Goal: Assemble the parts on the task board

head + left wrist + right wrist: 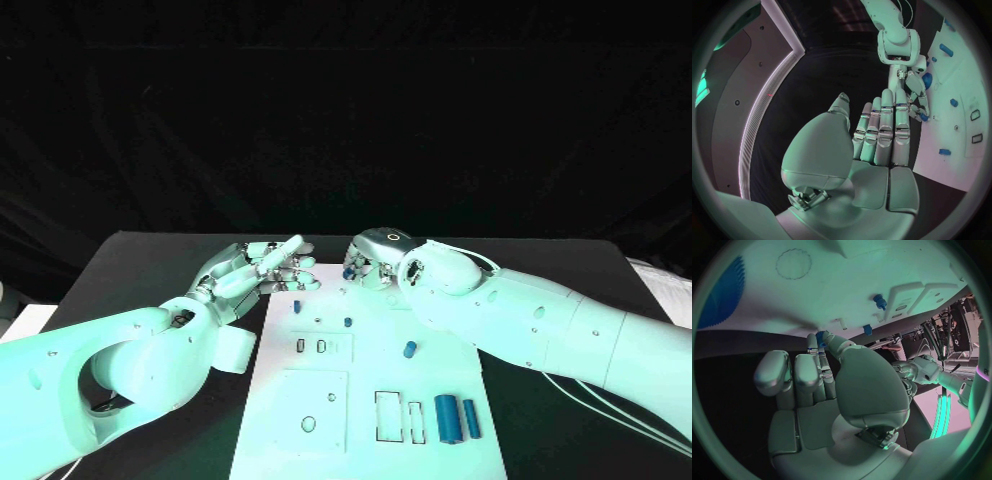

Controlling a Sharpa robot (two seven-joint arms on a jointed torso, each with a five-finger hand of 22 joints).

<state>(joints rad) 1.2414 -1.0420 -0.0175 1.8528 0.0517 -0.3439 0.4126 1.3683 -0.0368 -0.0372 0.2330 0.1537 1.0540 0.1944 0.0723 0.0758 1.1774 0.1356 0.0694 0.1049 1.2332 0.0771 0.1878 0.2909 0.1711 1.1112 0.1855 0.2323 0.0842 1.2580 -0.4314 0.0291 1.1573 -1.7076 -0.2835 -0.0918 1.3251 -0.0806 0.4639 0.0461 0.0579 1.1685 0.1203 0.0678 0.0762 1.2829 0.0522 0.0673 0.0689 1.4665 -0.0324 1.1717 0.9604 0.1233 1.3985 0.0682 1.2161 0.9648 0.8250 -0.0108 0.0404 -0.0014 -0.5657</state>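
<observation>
The white task board lies in the middle of the table. My right hand hovers over its far edge and pinches a small blue part between thumb and a finger; the same part shows at the fingertips in the right wrist view. My left hand is at the board's far left corner with fingers stretched out straight, holding nothing. Small blue parts stand or lie on the board, and two blue cylinders lie near its front right.
The board has rectangular slots near the front and a round hole at the front left. A ridged blue piece shows on the board in the right wrist view. Black table surrounds the board.
</observation>
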